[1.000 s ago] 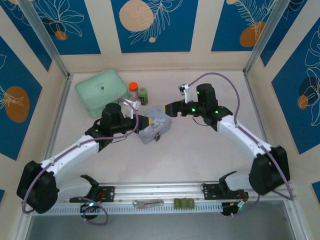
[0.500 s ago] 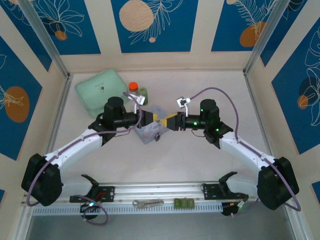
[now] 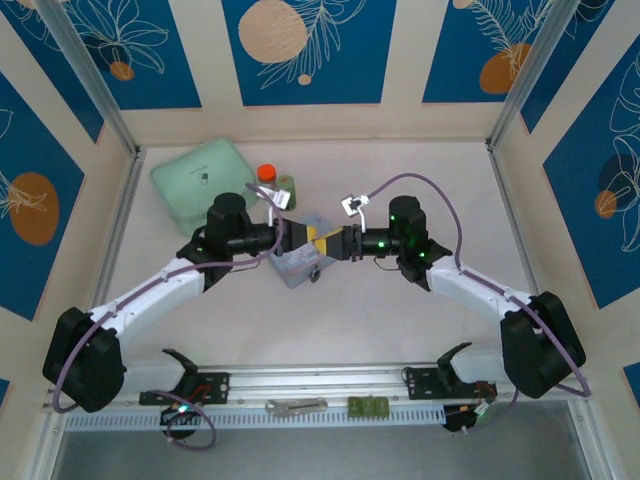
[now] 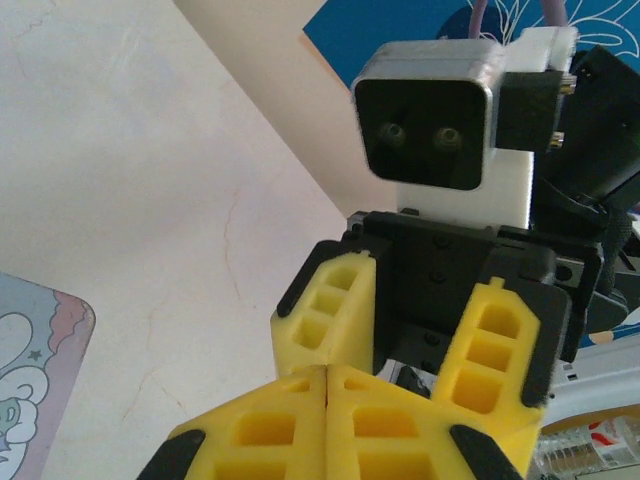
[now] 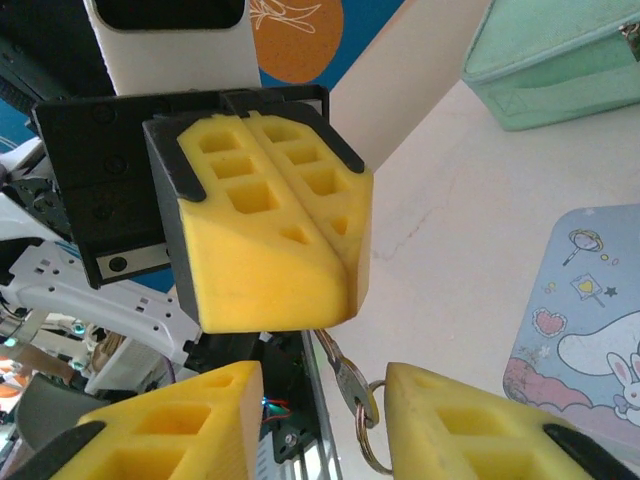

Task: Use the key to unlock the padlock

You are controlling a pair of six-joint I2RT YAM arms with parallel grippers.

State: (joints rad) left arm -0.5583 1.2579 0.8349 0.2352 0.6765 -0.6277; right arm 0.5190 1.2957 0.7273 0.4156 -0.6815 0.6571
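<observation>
On the front rail (image 3: 330, 385): a grey tool (image 3: 296, 406). Farther in, at mid-table: the tin (image 3: 297, 270), lid on, contents hidden. At its near right corner: a small dark body, apparently the padlock (image 3: 314, 272), too tiny to read. Above the tin, left gripper (image 4: 326, 385): presses fully closed and pinches the key (image 5: 349, 383) by its blade, bow and ring (image 5: 372, 442) dangling below the pads. Tip to tip with it, right gripper (image 5: 322, 378): stands partly open, one finger on each side of the key, contact unclear. At the back left: a green box (image 3: 198, 176), closed, contents unseen, with an orange-capped bottle (image 3: 266, 176) just beside. Against a second ago: right gripper edged leftward and frontward from close by to meet the left.
</observation>
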